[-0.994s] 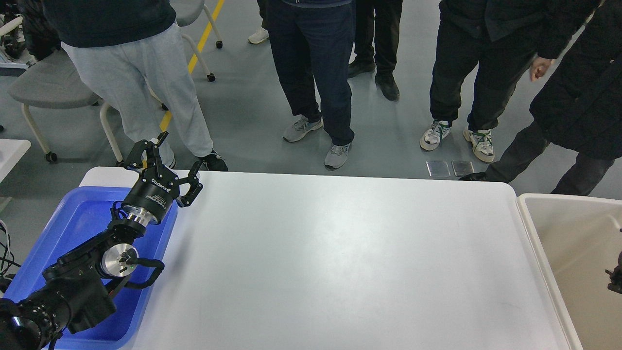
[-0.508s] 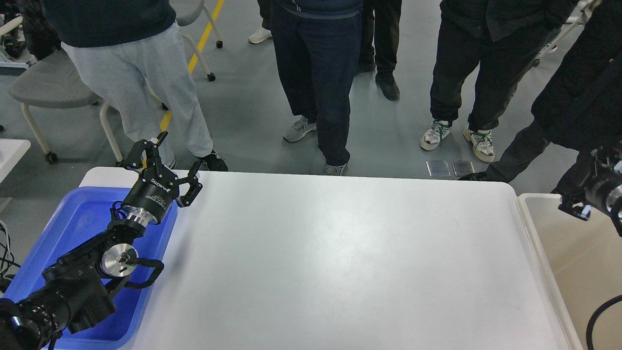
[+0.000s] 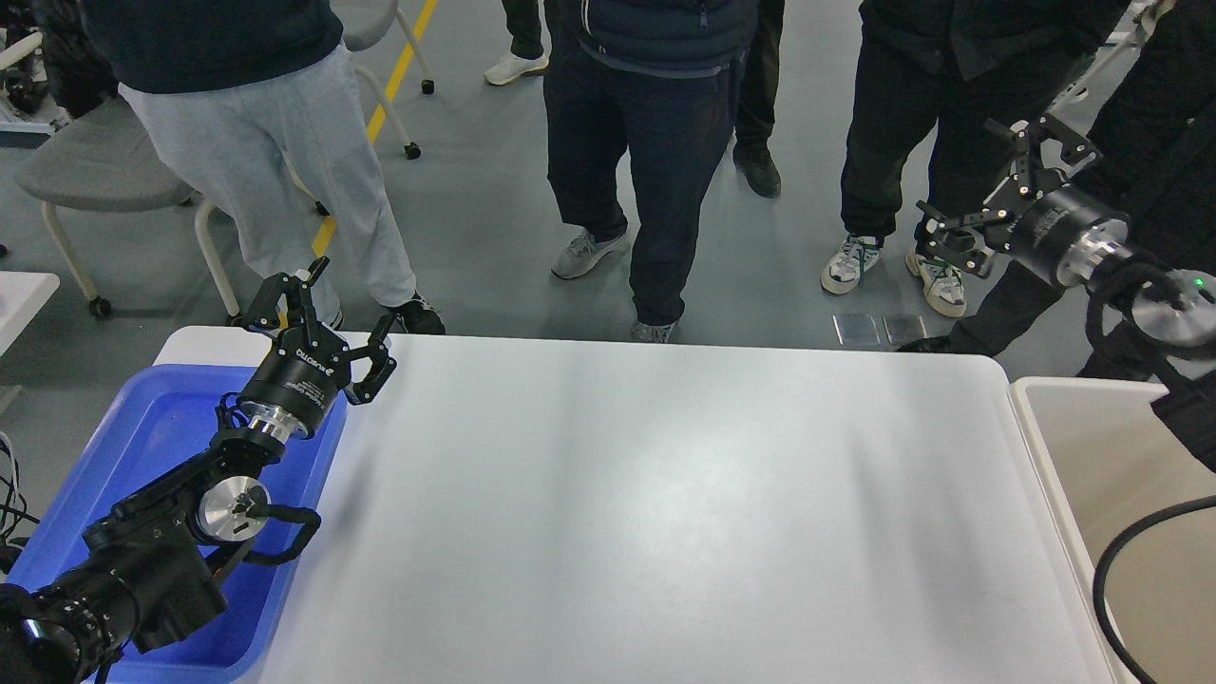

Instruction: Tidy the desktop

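The desktop (image 3: 646,503) is a large white tabletop with rounded corners and fills the middle of the head view; its surface is bare. My left gripper (image 3: 328,318) is open and empty, held above the table's far left corner, over the right rim of the blue tray (image 3: 142,446). My right gripper (image 3: 988,185) is open and empty, raised high beyond the table's far right corner, in front of the standing people.
The blue tray lies on the table's left end under my left arm. A beige bin (image 3: 1130,494) stands off the right edge. Several people stand close along the far edge. A grey chair (image 3: 104,171) is at far left.
My right arm has risen from low over the beige bin at the right edge to high beyond the far right corner. My left arm has not moved. A person shifted closer.
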Robot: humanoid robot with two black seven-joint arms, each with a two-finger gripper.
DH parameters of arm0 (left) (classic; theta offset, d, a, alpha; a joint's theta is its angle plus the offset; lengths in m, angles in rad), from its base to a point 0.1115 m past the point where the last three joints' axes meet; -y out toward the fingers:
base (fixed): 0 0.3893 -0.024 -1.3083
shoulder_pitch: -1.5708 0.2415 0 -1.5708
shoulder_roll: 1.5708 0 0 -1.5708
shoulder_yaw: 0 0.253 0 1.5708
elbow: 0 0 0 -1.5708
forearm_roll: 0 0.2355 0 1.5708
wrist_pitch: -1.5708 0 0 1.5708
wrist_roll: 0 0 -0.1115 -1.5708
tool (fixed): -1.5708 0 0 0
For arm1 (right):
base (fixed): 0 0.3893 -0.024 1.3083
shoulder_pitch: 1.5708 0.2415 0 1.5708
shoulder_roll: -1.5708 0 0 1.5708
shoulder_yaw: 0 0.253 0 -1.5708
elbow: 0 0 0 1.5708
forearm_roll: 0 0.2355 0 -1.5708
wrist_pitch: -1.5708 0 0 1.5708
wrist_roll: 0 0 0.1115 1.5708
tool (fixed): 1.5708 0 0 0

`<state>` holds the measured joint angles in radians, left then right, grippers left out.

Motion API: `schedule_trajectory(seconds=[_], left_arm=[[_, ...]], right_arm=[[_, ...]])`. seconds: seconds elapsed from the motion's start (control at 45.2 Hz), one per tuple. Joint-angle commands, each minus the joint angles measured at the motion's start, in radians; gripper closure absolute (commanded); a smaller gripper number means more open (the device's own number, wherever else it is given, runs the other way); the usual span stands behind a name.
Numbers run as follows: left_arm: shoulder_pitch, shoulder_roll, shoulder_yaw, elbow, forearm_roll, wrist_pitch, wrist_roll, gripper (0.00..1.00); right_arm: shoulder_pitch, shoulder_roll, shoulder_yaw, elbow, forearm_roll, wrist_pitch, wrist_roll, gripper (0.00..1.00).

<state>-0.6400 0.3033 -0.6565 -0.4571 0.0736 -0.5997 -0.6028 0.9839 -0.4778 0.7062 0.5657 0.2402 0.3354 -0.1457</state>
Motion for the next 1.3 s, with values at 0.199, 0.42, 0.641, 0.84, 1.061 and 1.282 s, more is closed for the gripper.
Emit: schedule_trajectory(seconds=[0.199, 0.42, 0.641, 0.84, 1.061, 1.282], left_arm=[[-0.001, 0.0, 0.0, 0.0, 0.0, 0.0, 0.0, 0.0], [-0.001, 0.0, 0.0, 0.0, 0.0, 0.0, 0.0, 0.0], [-0.001, -0.001, 0.0, 0.0, 0.0, 0.0, 0.0, 0.0], [-0.001, 0.0, 0.0, 0.0, 0.0, 0.0, 0.0, 0.0], [-0.001, 0.0, 0.0, 0.0, 0.0, 0.0, 0.0, 0.0], [-0.001, 0.0, 0.0, 0.0, 0.0, 0.0, 0.0, 0.0]], right_arm=[[-0.019, 0.152, 0.042, 0.1, 0.004, 0.013, 0.0, 0.0], [-0.073, 0.205, 0.045, 0.097, 0.002, 0.027, 0.002, 0.0], [-0.137, 0.225, 0.044, 0.083, 0.001, 0.068, 0.038, 0.0], [-0.209, 0.226, 0.047, 0.079, 0.001, 0.103, 0.043, 0.0], [-0.274, 0.232, 0.045, 0.071, 0.001, 0.135, 0.045, 0.0], [-0.315, 0.235, 0.045, 0.062, 0.001, 0.154, 0.045, 0.0]])
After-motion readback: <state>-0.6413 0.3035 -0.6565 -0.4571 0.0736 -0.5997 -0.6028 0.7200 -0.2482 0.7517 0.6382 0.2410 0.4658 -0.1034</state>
